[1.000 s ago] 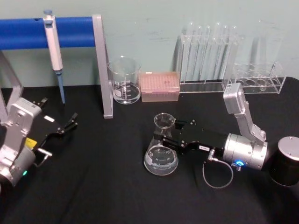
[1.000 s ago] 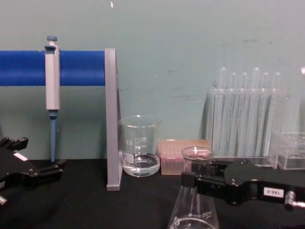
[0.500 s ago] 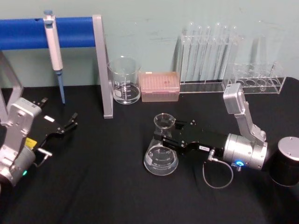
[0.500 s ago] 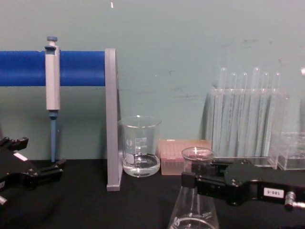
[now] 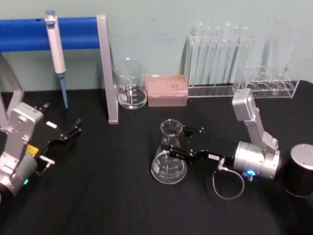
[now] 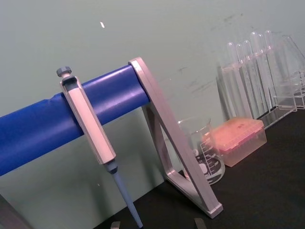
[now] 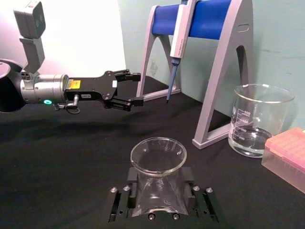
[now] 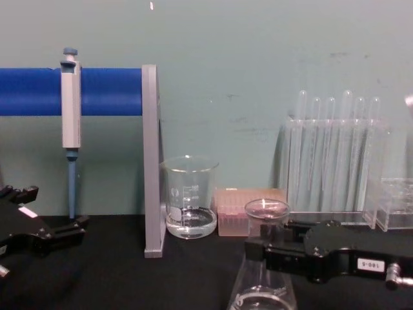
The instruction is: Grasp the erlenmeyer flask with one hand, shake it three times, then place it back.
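The erlenmeyer flask (image 5: 168, 161) stands upright on the black table (image 5: 107, 196), in front of the glass beaker (image 5: 130, 84) and a little to its right, nearer the robot than the pink tip box (image 5: 167, 90) just right of that beaker. Its wide base appears to rest flat on the table, so by my judgement the task sits at its end: the flask is down again and the release is under way. The right gripper (image 5: 172, 146) reaches in from the flask's right side and has its two flat jaws set on either side of the narrow neck, just under the rim; in the right wrist view (image 7: 156, 198) the glass sits between the black fingers (image 7: 121, 200), which are opening and have let go of it. So the jaws stand a little wider than the neck itself, and hold nothing. The left gripper (image 5: 72, 131) rests parked well to the left of the beaker, beyond the blue-barred pipette stand (image 5: 108, 68), its fingers wide open and holding nothing.
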